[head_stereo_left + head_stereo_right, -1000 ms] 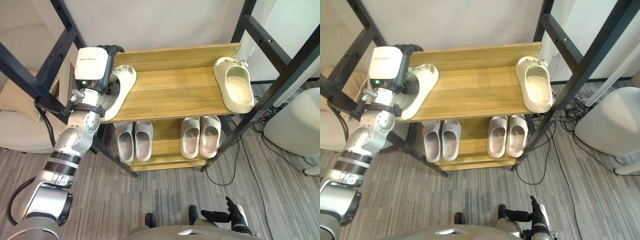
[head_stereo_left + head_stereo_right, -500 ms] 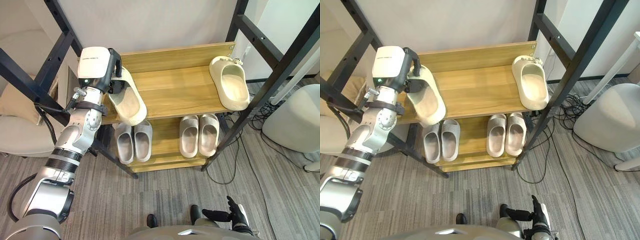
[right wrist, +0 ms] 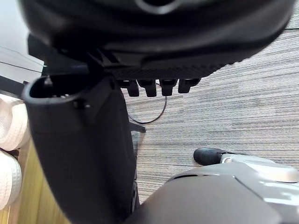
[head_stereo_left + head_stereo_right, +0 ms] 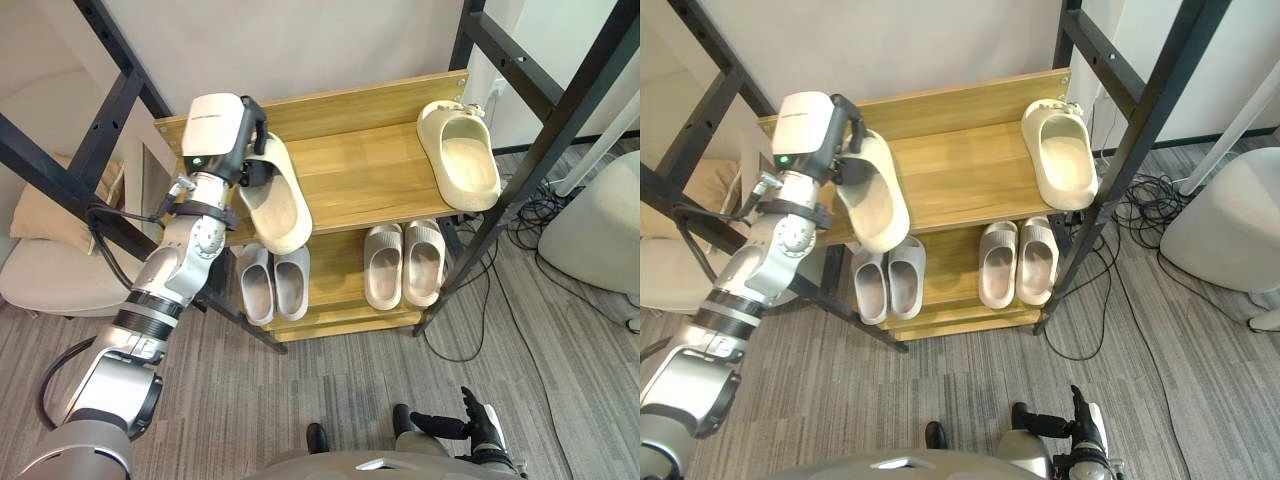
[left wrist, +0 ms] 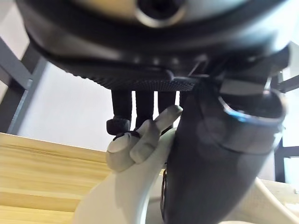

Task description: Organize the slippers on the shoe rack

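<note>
On the shoe rack, five slippers (sixth in left hand).

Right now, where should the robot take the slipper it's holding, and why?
Probably carry it right and set it beside the matching slipper, lying flat at the top shelf's right end. The left hand grips the cream slipper, tilted, at the left end.

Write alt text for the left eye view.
The robot's left hand holds a cream slipper tilted over the left front edge of the wooden top shelf. A second cream slipper lies at that shelf's right end, two pale pairs sit on the lower shelf, and the right hand hangs open below.
</note>
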